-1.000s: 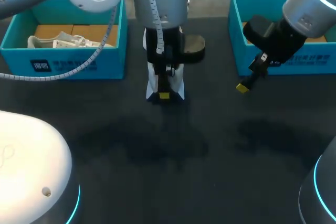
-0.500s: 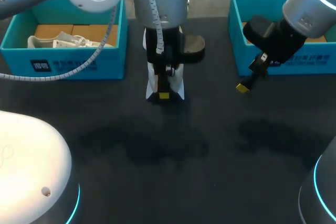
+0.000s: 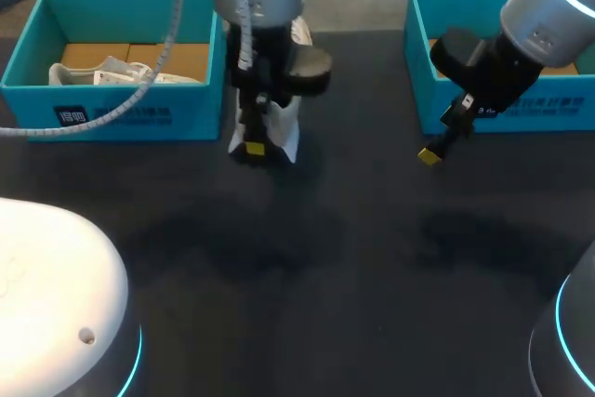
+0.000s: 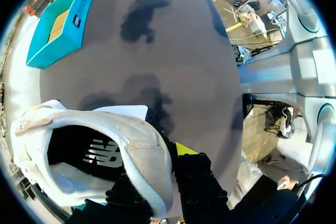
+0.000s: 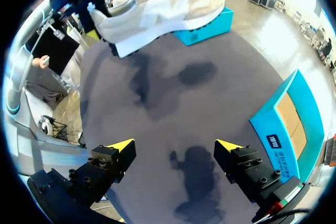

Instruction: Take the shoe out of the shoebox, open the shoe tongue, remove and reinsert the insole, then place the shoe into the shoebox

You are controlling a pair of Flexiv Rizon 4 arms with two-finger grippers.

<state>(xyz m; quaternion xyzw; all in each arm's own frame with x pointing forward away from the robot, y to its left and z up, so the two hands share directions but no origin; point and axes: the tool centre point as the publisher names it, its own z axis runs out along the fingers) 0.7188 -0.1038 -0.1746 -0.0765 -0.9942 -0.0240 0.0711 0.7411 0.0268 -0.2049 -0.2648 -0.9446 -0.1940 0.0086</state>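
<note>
Your left end effector (image 3: 254, 148), clamped on the collar of the white shoe (image 3: 286, 135), has carried it above the table (image 3: 325, 276) toward the left shoebox (image 3: 112, 116), while your right end effector (image 3: 429, 155) stays spread apart, unmoved.

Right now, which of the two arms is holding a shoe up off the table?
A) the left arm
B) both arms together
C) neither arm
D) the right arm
A: the left gripper is shut on the heel rim of the white shoe, which hangs above the table, while the right gripper is open and empty.
</note>
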